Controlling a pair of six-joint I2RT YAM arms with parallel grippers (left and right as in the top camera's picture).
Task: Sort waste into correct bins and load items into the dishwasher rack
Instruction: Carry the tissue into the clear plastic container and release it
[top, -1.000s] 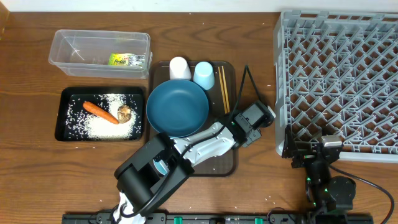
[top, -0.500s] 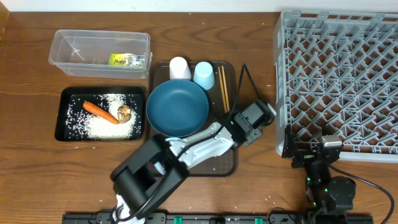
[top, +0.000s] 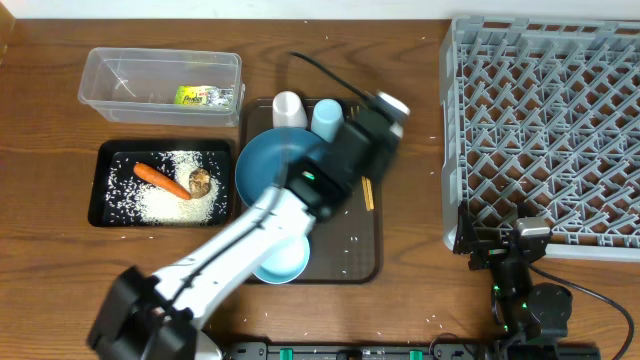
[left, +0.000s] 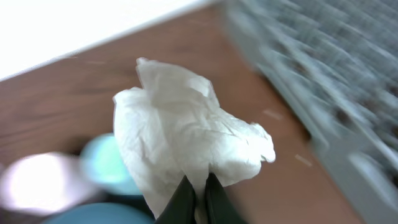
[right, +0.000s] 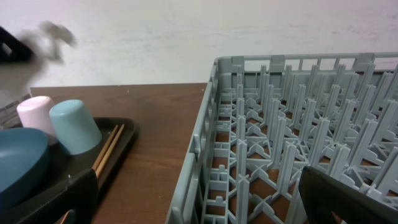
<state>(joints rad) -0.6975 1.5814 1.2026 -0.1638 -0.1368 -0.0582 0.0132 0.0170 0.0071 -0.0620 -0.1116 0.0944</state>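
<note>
The left tool (left: 196, 194) is pinched narrow on the crumpled white tissue (left: 186, 140), which bunches up above its fingertips; overhead it shows as a blur over the far right corner of the brown serving tray (top: 350, 250); its arm lies slantwise across that tray, covering part of the dark blue plate (top: 262, 170) and most of the chopsticks (top: 367, 193); the white cup (top: 289, 108) and light blue cup (top: 325, 120) stand at the tray's far edge, the light blue bowl (top: 282, 262) at its near edge.

Left of the tray sits the black tray (top: 105, 215) with carrot (top: 160, 178), rice (top: 190, 203) and brown lump (top: 199, 181); behind it is the clear tub (top: 100, 65) holding the foil wrapper (top: 205, 96); right of the tray stands the grey rack (top: 540, 120), with the right tool (right: 199, 183) spread wide at its near corner, holding nothing; stray grains dot the tabletop (top: 60, 260).
</note>
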